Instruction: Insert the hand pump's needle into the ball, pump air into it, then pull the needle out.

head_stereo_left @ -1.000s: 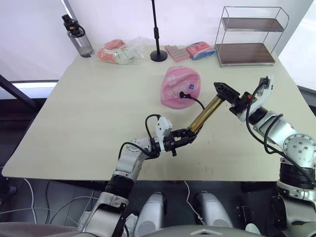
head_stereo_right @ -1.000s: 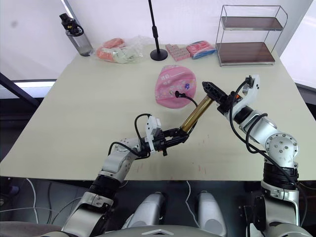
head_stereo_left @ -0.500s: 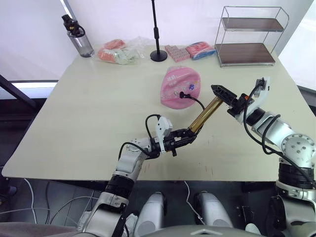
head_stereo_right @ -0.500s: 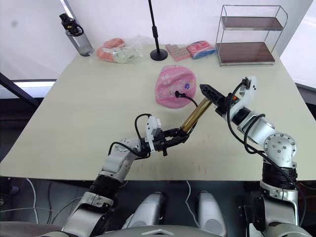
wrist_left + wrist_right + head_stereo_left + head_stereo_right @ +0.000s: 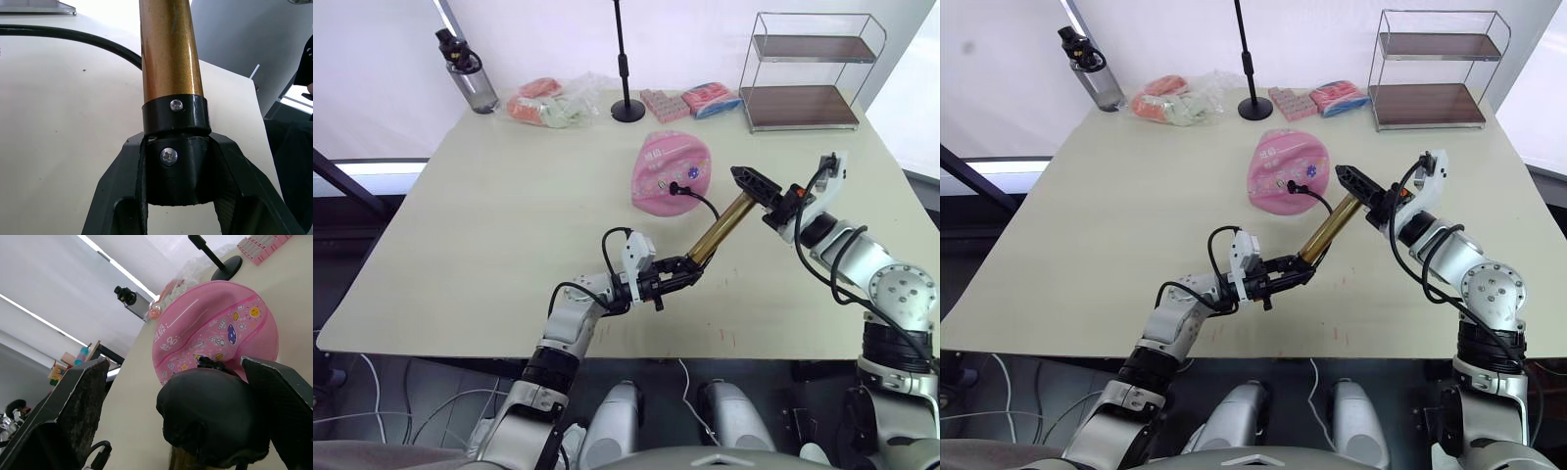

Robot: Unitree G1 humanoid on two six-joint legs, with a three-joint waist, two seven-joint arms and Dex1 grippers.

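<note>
Left wrist view: left gripper (image 5: 178,196) clamps hand pump (image 5: 720,233); needle indiscernible.

Beige table (image 5: 489,215) bearing ball (image 5: 670,172), bottle (image 5: 467,73), stand base (image 5: 627,111), wire rack (image 5: 808,73), perhaps snack packets (image 5: 546,101).

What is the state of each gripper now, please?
Left gripper: closed on the black lower end cap of the hand pump.
Right gripper: jaws open, one on each side of the pump's black T-handle.
</note>
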